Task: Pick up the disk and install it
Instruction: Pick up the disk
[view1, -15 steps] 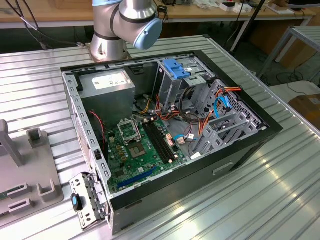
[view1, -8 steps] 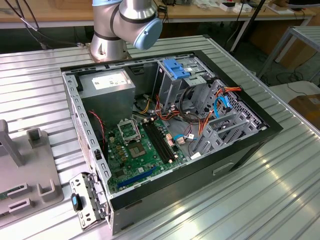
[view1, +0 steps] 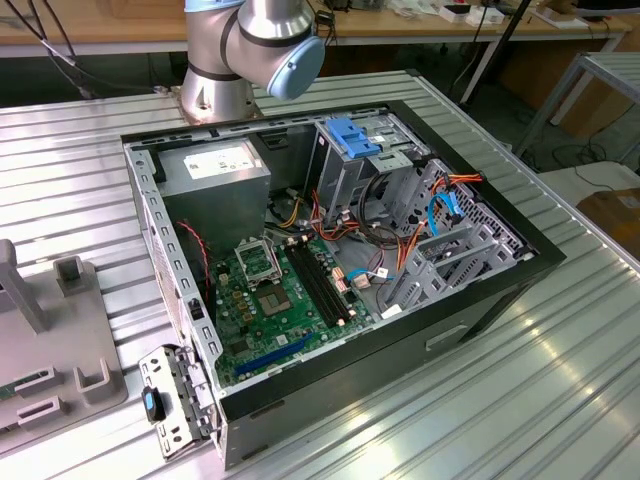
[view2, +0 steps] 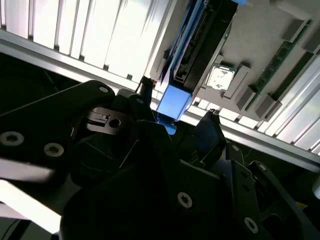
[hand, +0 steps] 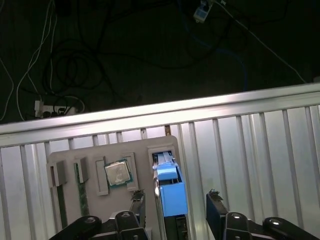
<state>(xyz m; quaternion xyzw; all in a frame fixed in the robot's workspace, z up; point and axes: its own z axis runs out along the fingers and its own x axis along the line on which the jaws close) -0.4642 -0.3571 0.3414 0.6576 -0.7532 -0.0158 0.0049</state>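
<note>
The disk (hand: 170, 186) stands on edge in a slot of a grey holder tray (hand: 95, 156), its bright blue carrier end toward the camera. In the second wrist view the disk (view2: 202, 37) shows as a dark slab with a blue rail along it. My gripper (hand: 176, 202) is open and straddles the blue end, one dark fingertip (hand: 138, 199) on each side, with a gap still visible on at least one side. In the second wrist view, my gripper (view2: 177, 110) frames the same blue end.
An open computer case (view1: 400, 350) lies on the ribbed metal table, with a motherboard (view1: 270, 300), a grey power supply (view1: 215, 165) and an upright drive cage with a blue latch (view1: 352, 135). The tray also holds a processor chip (hand: 118, 173). Cables lie on the floor beyond the table edge (hand: 160, 112).
</note>
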